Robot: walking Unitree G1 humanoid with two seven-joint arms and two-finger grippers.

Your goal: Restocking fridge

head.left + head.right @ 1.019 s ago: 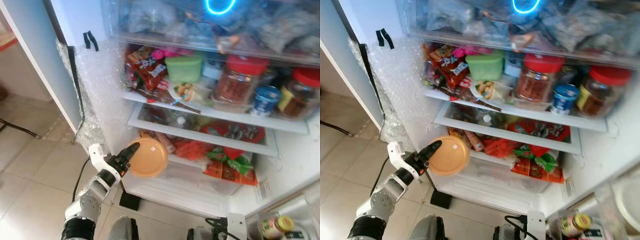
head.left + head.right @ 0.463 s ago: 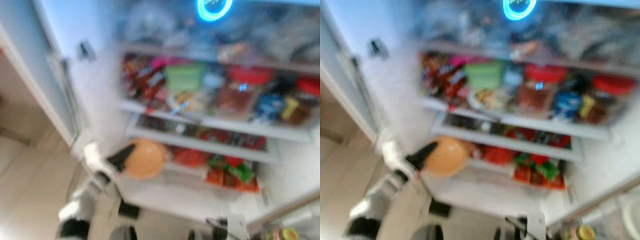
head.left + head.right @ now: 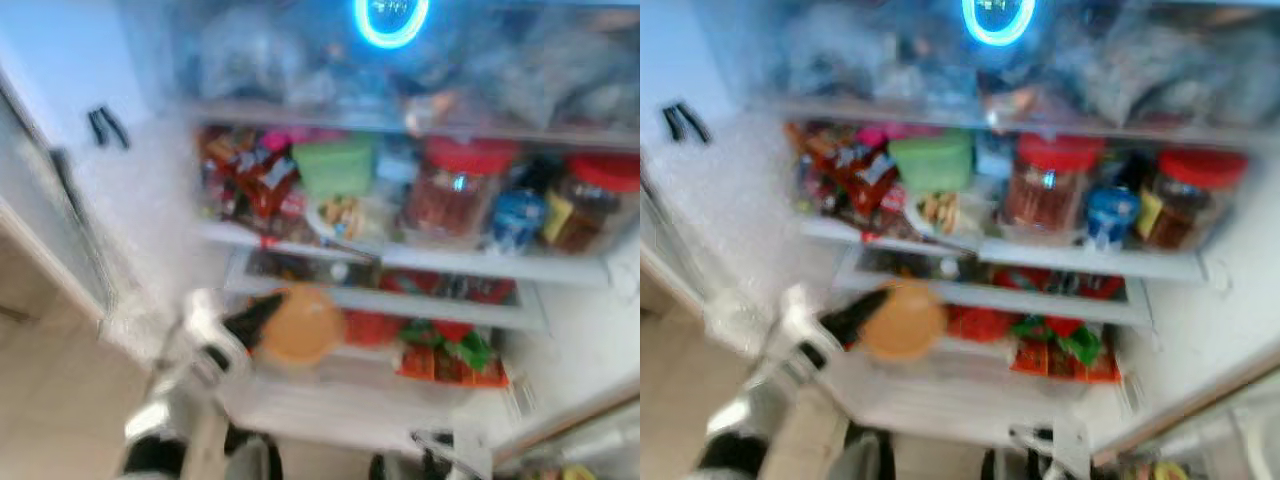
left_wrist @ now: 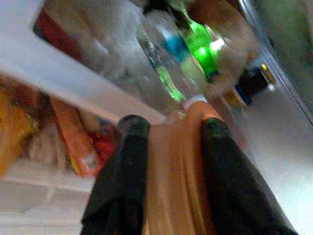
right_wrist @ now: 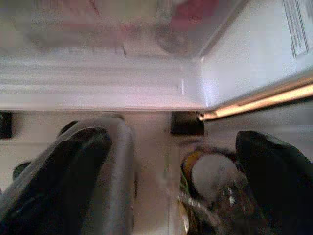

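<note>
Left wrist view, left end effector (image 4: pixel 168 147) clamped on orange lid (image 4: pixel 178 161), open fridge (image 3: pixel 150 200).

The lid (image 3: pixel 296 324) is plain orange, pinched between the black fingers (image 4: pixel 122 181) of the left gripper (image 4: pixel 171 147). On the white fridge (image 3: pixel 150 200) shelf stand a green tub (image 3: pixel 336 165), two brown jars with red caps (image 3: pixel 462 155), and a blue can (image 3: pixel 513 215). A blue ring light (image 3: pixel 390 18) glows above, and red and green packets (image 3: pixel 440 350) lie in the drawer.
</note>
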